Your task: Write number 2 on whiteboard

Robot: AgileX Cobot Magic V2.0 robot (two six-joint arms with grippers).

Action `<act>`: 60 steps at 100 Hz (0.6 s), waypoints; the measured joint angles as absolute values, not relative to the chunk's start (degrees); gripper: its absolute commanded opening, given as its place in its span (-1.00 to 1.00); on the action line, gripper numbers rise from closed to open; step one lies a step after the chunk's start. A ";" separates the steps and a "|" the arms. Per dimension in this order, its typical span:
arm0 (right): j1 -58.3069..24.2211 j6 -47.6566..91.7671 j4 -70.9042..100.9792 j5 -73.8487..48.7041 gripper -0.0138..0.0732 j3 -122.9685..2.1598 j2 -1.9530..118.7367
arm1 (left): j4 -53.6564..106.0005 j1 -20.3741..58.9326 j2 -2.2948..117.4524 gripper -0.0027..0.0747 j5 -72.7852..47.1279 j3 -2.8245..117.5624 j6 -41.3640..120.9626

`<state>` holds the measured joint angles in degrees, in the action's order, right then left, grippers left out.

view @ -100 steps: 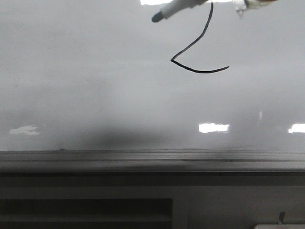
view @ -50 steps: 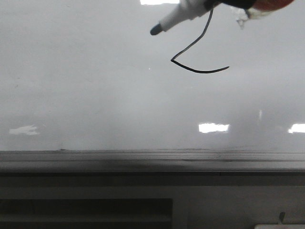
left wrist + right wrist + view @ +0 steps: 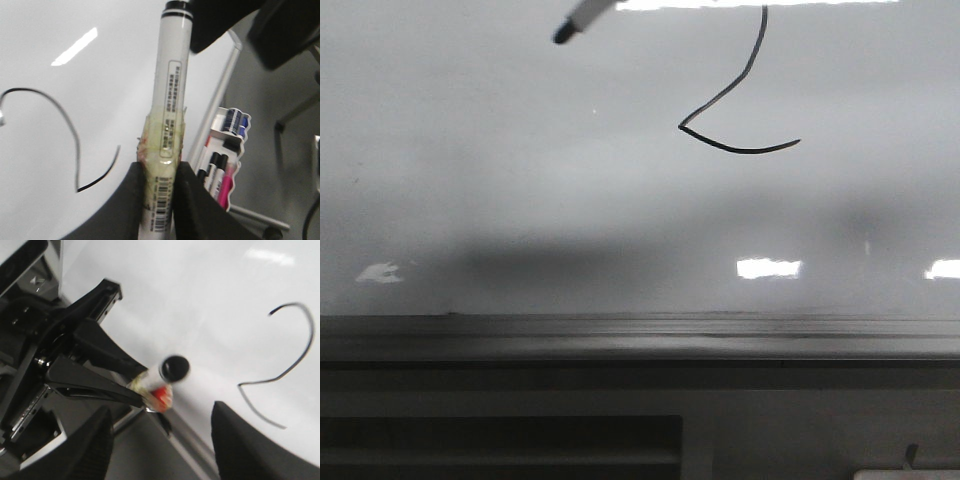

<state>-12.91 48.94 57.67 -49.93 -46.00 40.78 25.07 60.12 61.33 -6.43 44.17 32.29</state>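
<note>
The number 2 (image 3: 740, 151) is a thin black line on the whiteboard (image 3: 520, 180), right of centre near the top of the front view. It also shows in the left wrist view (image 3: 78, 189) and the right wrist view (image 3: 272, 379). My left gripper (image 3: 160, 172) is shut on a white marker pen (image 3: 172, 115) wrapped in yellowish tape. The pen's black tip (image 3: 563, 36) is left of the number, off its line. My right gripper (image 3: 162, 410) is open and empty. It looks at the left gripper's fingers (image 3: 95, 382) and the pen's end (image 3: 172, 367).
A grey ledge (image 3: 620, 335) runs along the board's near edge. A white tray (image 3: 240, 142) with several markers stands beside the board's edge. Bright glare patches (image 3: 768, 267) lie on the board.
The pen tip has moved left, away from the number's top. The left gripper's taped part has gone out of the top of the front view. The drawn line is unchanged.
</note>
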 measured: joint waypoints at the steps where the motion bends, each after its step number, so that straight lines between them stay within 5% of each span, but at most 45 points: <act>1: -12.80 48.92 57.67 -49.23 0.22 -46.00 40.58 | 25.07 59.90 61.04 -0.98 -6.14 43.90 31.87; 26: -11.66 46.78 57.55 -41.62 0.22 -46.00 36.00 | 39.46 56.90 54.34 -0.98 14.18 33.82 28.92; 60: -11.66 46.53 57.55 -40.69 0.22 -46.00 36.00 | 55.20 58.46 66.15 -0.98 30.71 33.64 25.54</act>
<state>-11.66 46.53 57.55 -40.69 -46.00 36.00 55.20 58.46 66.15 30.71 33.64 25.54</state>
